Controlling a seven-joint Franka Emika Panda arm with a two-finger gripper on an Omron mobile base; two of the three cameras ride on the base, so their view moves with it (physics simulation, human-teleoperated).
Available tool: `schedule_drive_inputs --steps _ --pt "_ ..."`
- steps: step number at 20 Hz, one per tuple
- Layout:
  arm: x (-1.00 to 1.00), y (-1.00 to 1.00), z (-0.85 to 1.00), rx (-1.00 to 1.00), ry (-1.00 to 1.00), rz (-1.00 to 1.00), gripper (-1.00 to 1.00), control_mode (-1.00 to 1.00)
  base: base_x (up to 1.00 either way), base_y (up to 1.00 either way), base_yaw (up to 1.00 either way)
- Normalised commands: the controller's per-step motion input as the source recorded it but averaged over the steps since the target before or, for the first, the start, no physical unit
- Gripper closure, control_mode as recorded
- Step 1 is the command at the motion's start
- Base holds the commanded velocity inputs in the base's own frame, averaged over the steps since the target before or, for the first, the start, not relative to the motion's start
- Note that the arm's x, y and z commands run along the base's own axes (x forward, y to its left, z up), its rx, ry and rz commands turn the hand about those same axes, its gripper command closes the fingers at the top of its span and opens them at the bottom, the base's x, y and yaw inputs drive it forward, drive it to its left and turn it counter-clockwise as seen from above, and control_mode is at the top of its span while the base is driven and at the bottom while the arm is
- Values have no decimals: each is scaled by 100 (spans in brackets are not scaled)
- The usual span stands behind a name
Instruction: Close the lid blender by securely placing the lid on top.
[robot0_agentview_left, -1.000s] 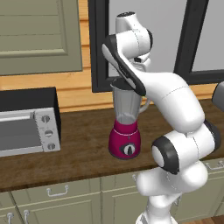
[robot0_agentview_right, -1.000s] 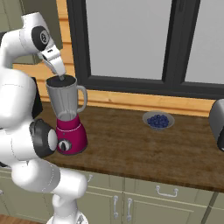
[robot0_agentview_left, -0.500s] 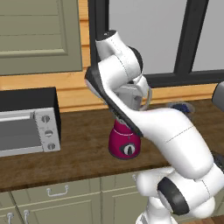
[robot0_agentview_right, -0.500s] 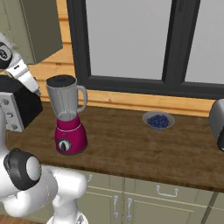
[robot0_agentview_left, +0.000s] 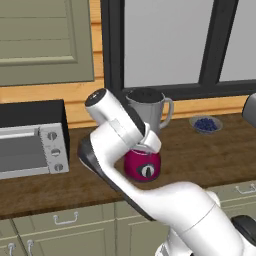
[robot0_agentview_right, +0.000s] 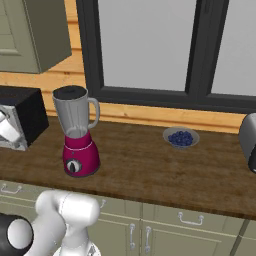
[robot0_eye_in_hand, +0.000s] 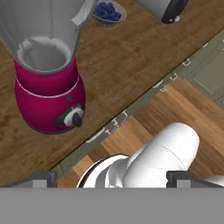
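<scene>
Your pincer (robot0_eye_in_hand: 111, 177) shows as two dark finger tips well apart at the bottom of the hand view, with nothing between them, so it stands wide open and holds nothing. It looks down past the counter edge (robot0_eye_in_hand: 131, 107) at the blender (robot0_eye_in_hand: 46, 78), whose magenta base and black dial sit just above and to the left of it. A second ago the hand was up at the jar's mouth; since then the arm has swung down and to its left, well clear of the jar. In both base views the blender (robot0_agentview_right: 76, 131) stands upright on the counter with the lid (robot0_agentview_right: 70, 91) a dark disc on the rim. You can judge the lid placed and the task close to done. The bowl of blue berries (robot0_agentview_right: 181, 137) sits well apart.
</scene>
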Motion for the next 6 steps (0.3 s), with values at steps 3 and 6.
schedule_drive_inputs --steps 3,6 --pt "-4 0 -1 3 -1 0 -100 -100 0 0 0" --pt "0 0 0 0 0 0 -100 -100 0 0 0"
